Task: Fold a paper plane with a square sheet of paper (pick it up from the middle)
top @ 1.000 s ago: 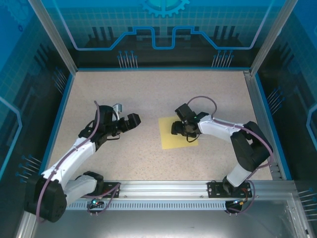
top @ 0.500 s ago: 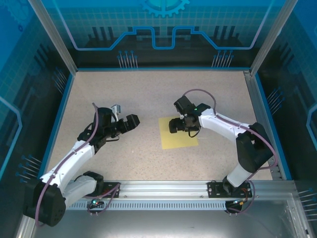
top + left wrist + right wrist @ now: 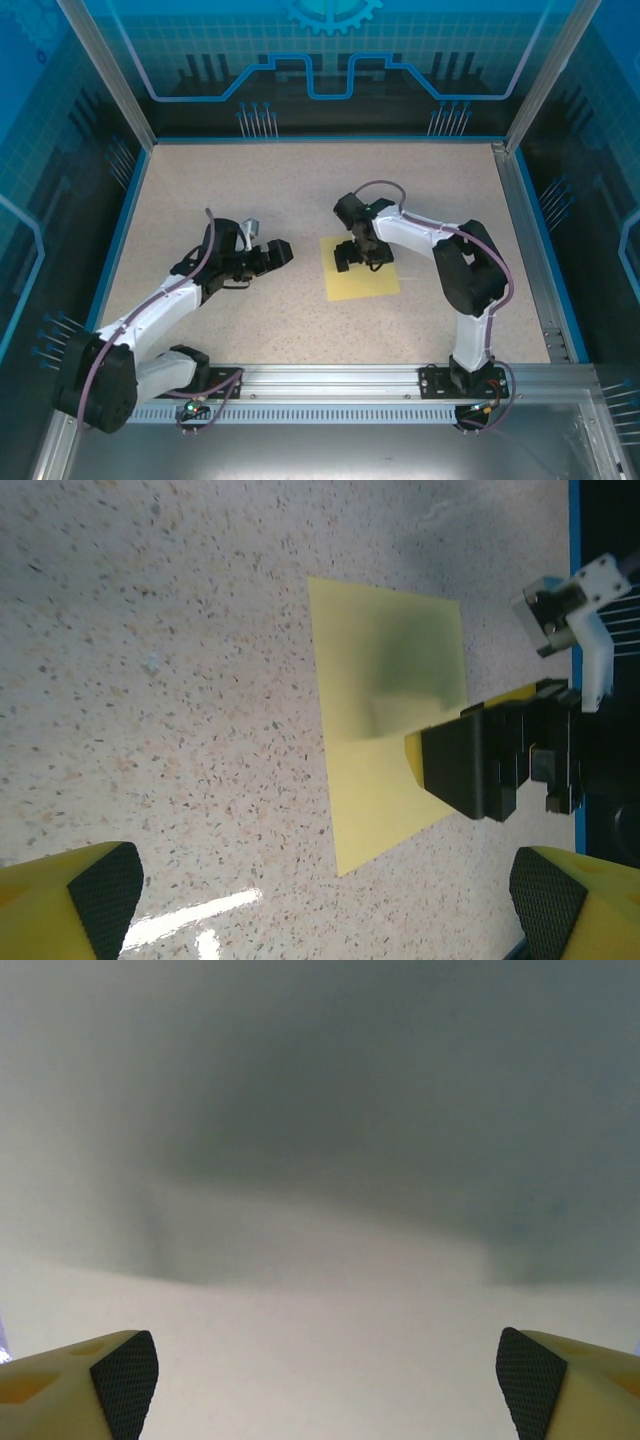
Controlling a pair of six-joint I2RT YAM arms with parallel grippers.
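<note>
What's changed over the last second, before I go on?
The right gripper edged left over the square sheet of paper as its elbow swung inward; the left gripper moved right, toward the sheet. Nothing gripped; both grippers open. The sheet lies flat, unmoved.

A robotics lab test cell: a speckled counter (image 3: 300, 190) fenced by aluminium posts (image 3: 108, 75) and blue gear-printed panels (image 3: 330, 50), with an aluminium mounting rail (image 3: 330, 379) along the near edge.
</note>
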